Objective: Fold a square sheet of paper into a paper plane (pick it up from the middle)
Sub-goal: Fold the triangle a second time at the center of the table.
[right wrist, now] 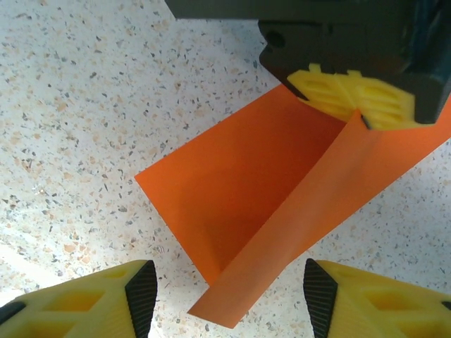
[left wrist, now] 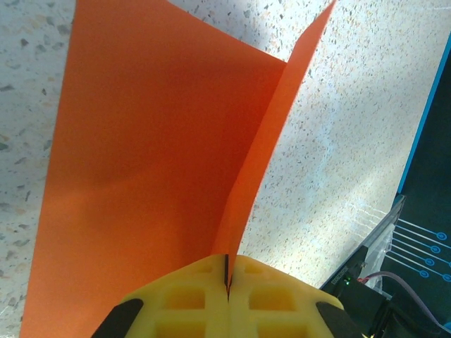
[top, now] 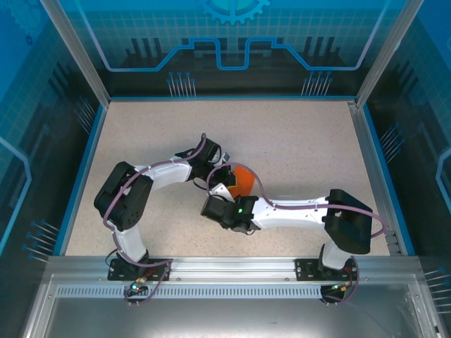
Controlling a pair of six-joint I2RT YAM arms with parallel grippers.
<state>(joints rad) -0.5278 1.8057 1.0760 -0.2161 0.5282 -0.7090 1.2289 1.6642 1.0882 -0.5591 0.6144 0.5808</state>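
Note:
The square sheet of paper (left wrist: 141,155) is bright orange and bent into a V along a centre crease, with one half flat on the table and the other standing up. My left gripper (left wrist: 227,280) is shut on the raised half's edge; in the right wrist view the left gripper (right wrist: 352,98) pinches the sheet (right wrist: 268,190) from the far side. My right gripper (right wrist: 227,292) is open, its fingers either side of the sheet's near corner without touching it. From above, the sheet (top: 244,182) lies between the left gripper (top: 225,180) and the right gripper (top: 224,198). A paper plane is out of view.
The speckled table (top: 296,141) is bounded by a blue rim (top: 84,162) and dark side walls. Both arms meet near the middle, with the right arm's forearm (top: 289,211) reaching in from the right.

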